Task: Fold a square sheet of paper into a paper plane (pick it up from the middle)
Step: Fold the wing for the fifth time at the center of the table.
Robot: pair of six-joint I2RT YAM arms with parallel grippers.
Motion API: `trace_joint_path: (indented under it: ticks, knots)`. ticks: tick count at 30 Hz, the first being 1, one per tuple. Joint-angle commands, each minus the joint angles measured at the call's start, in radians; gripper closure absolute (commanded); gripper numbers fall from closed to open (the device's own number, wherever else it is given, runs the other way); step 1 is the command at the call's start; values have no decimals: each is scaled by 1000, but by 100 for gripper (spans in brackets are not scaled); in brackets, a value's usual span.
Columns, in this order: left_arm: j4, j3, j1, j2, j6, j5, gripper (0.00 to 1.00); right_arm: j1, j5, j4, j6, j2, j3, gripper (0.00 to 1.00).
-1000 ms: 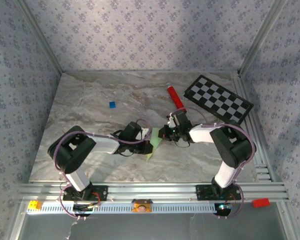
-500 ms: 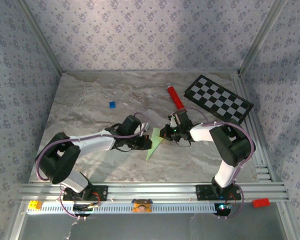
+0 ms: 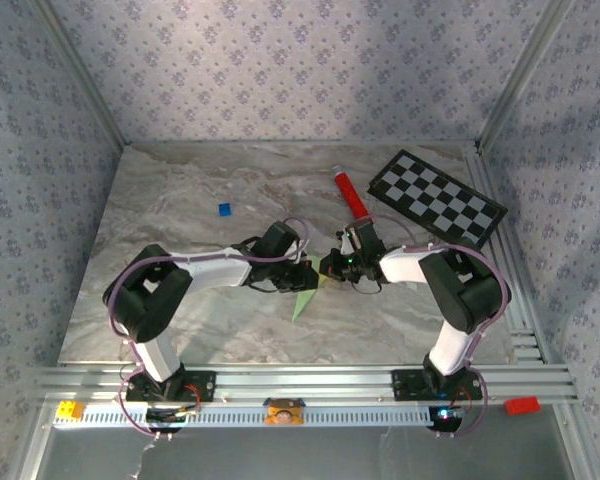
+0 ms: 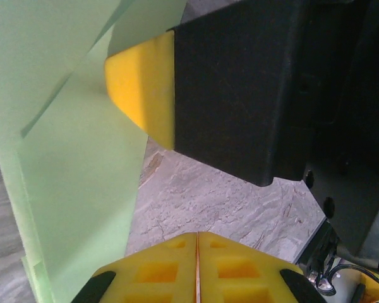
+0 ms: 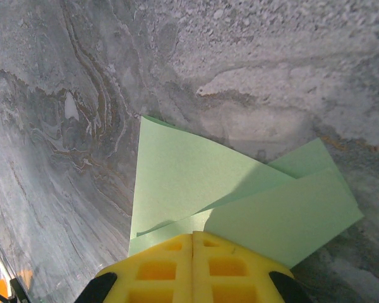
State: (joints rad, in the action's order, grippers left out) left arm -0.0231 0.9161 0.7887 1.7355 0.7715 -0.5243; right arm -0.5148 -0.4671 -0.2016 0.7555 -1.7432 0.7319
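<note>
Top external view gave us the pale green paper (image 3: 302, 298) at about the middle of the table (image 3: 170, 200), a little nearer the near edge, folded into a narrow wedge whose tip pointed at that edge. Both arms met over its far end. The left claw (image 3: 300, 274) stood on the left side and the right claw (image 3: 329, 267) on the right, the two just beside each other.

In the left wrist view we saw the left claw's yellow fingers (image 4: 158, 271) pressed together along a hairline seam. The paper ran along their left side, and we could not tell whether they touched it. Opposite them a yellow fingertip (image 4: 142, 88) of the right claw met the paper where its layers overlapped.

In the right wrist view the right claw's fingers (image 5: 158, 271) were likewise pressed together, their tips set against the paper's edge rather than pinching it. There the paper showed overlapping flaps over grey-veined marble.

Toward the far right corner lay a red tube (image 3: 351, 195) with a checkerboard (image 3: 437, 198) near it. A small blue square (image 3: 224, 209) sat well apart, toward the far left.
</note>
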Motion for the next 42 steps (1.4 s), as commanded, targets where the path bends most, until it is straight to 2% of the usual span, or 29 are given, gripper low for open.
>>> trace_joint_path:
  ticks: [1, 7, 13, 22, 28, 42]
  knots:
    - [-11, 34, 8, 30, -11, 0, 91, 3, 77, 100, 7, -48, -8, 97]
    - [-41, 35, 10, 86, -52, -12, 90, 4, 81, 118, -4, -50, -3, 97]
    - [-13, -47, 17, 97, -45, -9, 90, 6, 81, 117, -5, -60, -6, 97]
    - [11, -183, 17, 32, -60, -17, 90, 6, 111, 129, -13, -69, -9, 98]
    - [-45, -210, 20, -17, -110, -24, 89, 6, 114, 145, -22, -69, -5, 98]
    - [-195, -329, 60, -164, -155, 71, 90, 4, 116, 154, -22, -70, 4, 98]
